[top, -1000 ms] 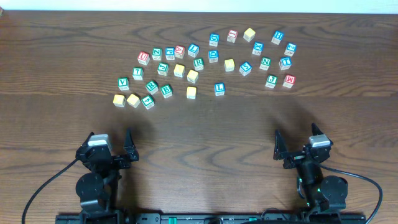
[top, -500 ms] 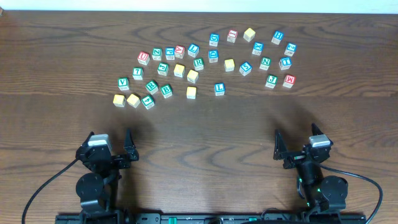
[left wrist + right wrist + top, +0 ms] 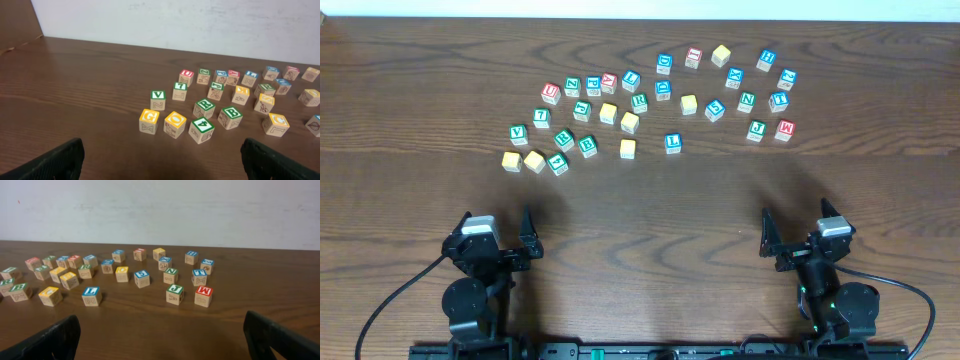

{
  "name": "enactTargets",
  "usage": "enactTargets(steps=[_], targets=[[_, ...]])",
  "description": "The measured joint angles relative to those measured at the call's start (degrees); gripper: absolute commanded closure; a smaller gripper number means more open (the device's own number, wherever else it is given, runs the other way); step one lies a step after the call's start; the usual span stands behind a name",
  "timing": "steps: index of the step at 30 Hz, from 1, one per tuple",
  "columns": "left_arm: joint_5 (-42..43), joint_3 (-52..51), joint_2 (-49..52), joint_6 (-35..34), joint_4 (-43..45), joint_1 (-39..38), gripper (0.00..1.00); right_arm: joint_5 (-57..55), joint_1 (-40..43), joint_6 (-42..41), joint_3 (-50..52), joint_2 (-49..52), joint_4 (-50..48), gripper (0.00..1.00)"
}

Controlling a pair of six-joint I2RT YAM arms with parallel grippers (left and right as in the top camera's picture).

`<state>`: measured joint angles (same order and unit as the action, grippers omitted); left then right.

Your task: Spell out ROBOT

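Risk: cubes [image 3: 627, 149] packed tight across far half of tabletop [image 3: 640, 215]; we expect jaws knocking neighbours of green B cube [image 3: 587, 145]. Wrong pick likely between green R cube [image 3: 563, 139] and green B cube. Fully spread, empty: left gripper [image 3: 498, 222], right gripper [image 3: 796, 222].

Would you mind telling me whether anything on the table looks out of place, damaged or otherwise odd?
Nothing stands out. The letter cubes lie loosely scattered on the table, turned at various angles, none stacked or visibly damaged. The left gripper and right gripper sit open, apart from the cubes.
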<state>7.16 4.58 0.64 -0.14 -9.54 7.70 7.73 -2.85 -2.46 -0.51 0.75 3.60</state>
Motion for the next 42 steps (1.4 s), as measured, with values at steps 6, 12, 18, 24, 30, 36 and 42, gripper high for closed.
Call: enactTargets(steps=[6, 12, 18, 24, 30, 36, 42], targets=[[0.0, 0.7, 0.7, 0.0, -0.1, 0.0, 0.01, 0.0, 0.0, 0.0, 0.0, 0.0, 0.0, 0.01], [0.2, 5.6, 6.7, 0.0, -0.1, 0.0, 0.01, 0.0, 0.0, 0.0, 0.0, 0.0, 0.0, 0.01], [0.7, 15.0, 17.8, 0.0, -0.2, 0.0, 0.01, 0.0, 0.0, 0.0, 0.0, 0.2, 0.0, 0.01], [3.5, 25.3, 29.4, 0.1, -3.7, 0.0, 0.01, 0.0, 0.0, 0.0, 0.0, 0.3, 0.0, 0.01], [5.0, 34.8, 39.0, 0.2, -9.4, 0.0, 0.01, 0.0, 0.0, 0.0, 0.0, 0.3, 0.0, 0.01], [6.8, 46.2, 45.8, 0.9, -18.6, 0.0, 0.01, 0.0, 0.0, 0.0, 0.0, 0.3, 0.0, 0.01], [8.2, 54.0, 49.6, 1.7, -25.4, 0.0, 0.01, 0.0, 0.0, 0.0, 0.0, 0.3, 0.0, 0.01]])
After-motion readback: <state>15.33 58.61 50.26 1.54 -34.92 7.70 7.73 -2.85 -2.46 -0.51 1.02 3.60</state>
